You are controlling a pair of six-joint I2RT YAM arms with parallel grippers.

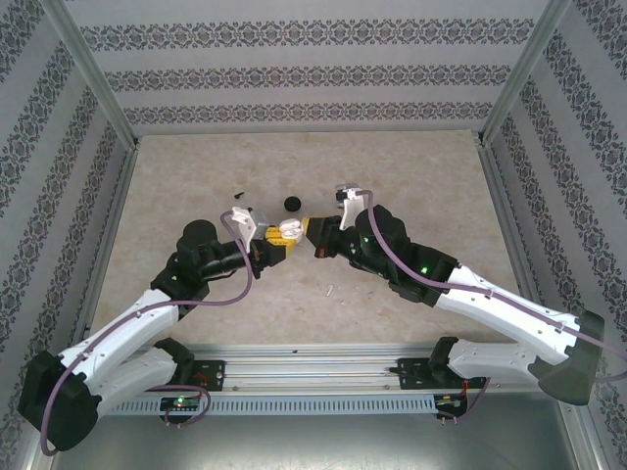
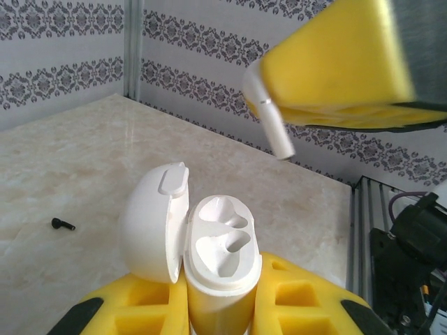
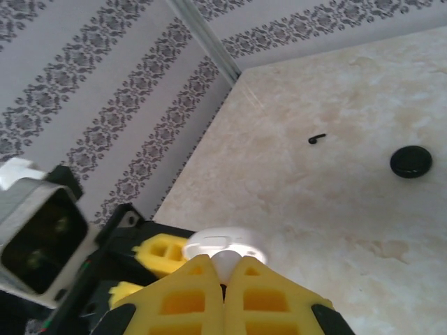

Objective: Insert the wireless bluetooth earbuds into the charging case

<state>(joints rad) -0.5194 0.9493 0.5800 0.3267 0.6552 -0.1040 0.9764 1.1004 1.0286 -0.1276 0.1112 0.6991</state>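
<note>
Seen from the top camera, both arms reach in toward the middle of the desk and their tips nearly meet. The left hand is clamped on the white charging case, which sits between its yellow fingers. The right hand is just beside the case, on its right. A black disc lies a little beyond them and a small black piece lies further left. A tiny white piece lies alone on the desk nearer the arm bases, too small to identify.

In the left wrist camera, the case stands upright in the left hand's grip. Its lid is swung open to the left and both wells are empty. Above and to the right, the right hand's yellow fingers pinch a white earbud. Its stem points down toward the case, and there is a clear gap between them.

In the right wrist camera, the right hand's fingers are pressed together, with a bit of the white earbud showing at their tips. The open case lies just beyond, flanked by the left hand's fingers. The disc and the black piece lie well apart from it on the desk.
</note>
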